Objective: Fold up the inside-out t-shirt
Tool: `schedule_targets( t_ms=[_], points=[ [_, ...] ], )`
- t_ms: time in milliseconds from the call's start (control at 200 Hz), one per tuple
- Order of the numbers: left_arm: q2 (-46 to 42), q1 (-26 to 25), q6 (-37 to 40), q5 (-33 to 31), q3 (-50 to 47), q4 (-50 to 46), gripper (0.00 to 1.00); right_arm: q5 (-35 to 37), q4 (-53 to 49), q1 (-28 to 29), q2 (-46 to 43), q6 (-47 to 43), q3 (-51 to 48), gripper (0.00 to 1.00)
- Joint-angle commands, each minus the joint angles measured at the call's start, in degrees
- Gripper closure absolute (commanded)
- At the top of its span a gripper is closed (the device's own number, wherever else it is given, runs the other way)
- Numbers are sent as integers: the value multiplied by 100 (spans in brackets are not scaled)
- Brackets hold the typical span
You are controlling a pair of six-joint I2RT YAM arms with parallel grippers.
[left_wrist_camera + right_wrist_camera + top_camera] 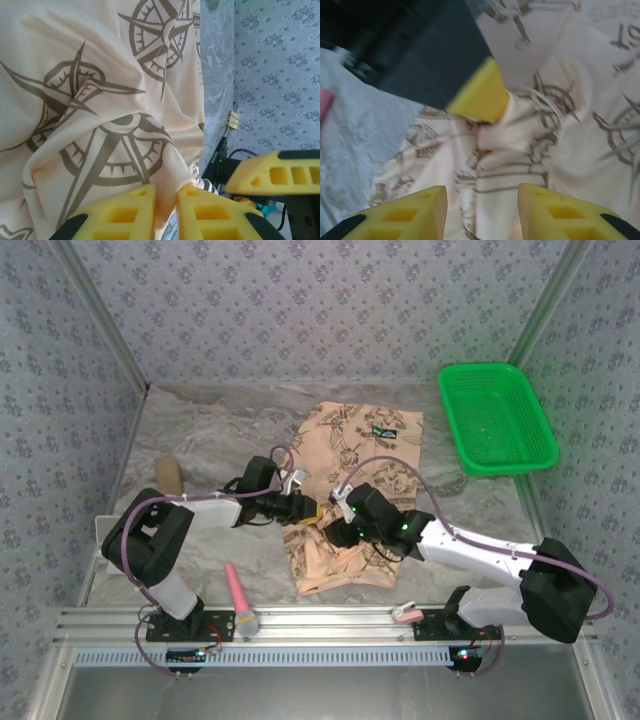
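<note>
**On a grey marbled worktop, two robot arms meet over a half-bunched t-shirt**

At the centre of the worktop (215, 430), which is closed in by patterned walls on three sides, lies the inside-out t-shirt (362, 452). It is peach-tan cloth printed with dark compass roses. Its far half lies flat, reaching toward the back wall. Its near half is rumpled, and its near edge stops just short of the metal rail at the front.

Bare worktop stretches to the shirt's left, up to a small tan object (170, 477) near the left wall. A pink-handled tool (238, 592) lies by the front rail. A green plastic basket (497, 418) sits in the far right corner, apart from the shirt's right edge.

Both arms reach inward over the rumpled middle, their tips close together. The left end effector (166, 194) has its yellow fingers nearly together, pinching a raised fold of the shirt. The right end effector (481, 194) hangs just above the gathered cloth beside that fold. Its fingers are spread apart and hold nothing.
</note>
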Motion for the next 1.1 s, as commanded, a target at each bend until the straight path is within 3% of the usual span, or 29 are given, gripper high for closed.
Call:
schedule_targets(
  t_ms=[0,145,265,300,355,395,475,580,650,790,924,1014,1099],
  points=[
    [-84,4,-131,271,-52,64,85,-178,474,168,386,130,-9,54],
    [-42,0,-437,424,-110,406,87,529,888,475,1099,214,-12,52],
    [-37,-6,-387,558,-85,346,88,1405,1069,368,1455,432,26,53],
    [-18,-3,-384,577,-93,340,88,1381,1190,245,1510,493,85,58],
    [12,-6,-363,595,-100,334,88,1333,1212,79,1524,622,203,77],
    [36,-5,-339,613,-111,344,88,1276,1236,-21,1492,669,255,84],
    [82,2,-299,661,-94,358,87,707,1269,-274,1347,574,212,92],
    [51,17,-161,652,-117,260,87,-1099,1188,-687,1174,122,177,98],
    [29,24,89,479,-82,-74,87,-1874,768,-765,1024,-347,230,99],
    [37,105,814,-316,54,-1032,82,-2578,208,-710,562,-1054,-74,100],
    [231,-231,1842,-2054,536,-2650,82,-3323,131,-765,221,-1091,-409,100],
    [372,-326,1760,-1988,412,-2284,80,-3583,95,-791,254,-1066,-496,99],
    [382,-331,1701,-1999,387,-2233,78,-3135,-25,-839,453,-914,-509,94]
  ],
)
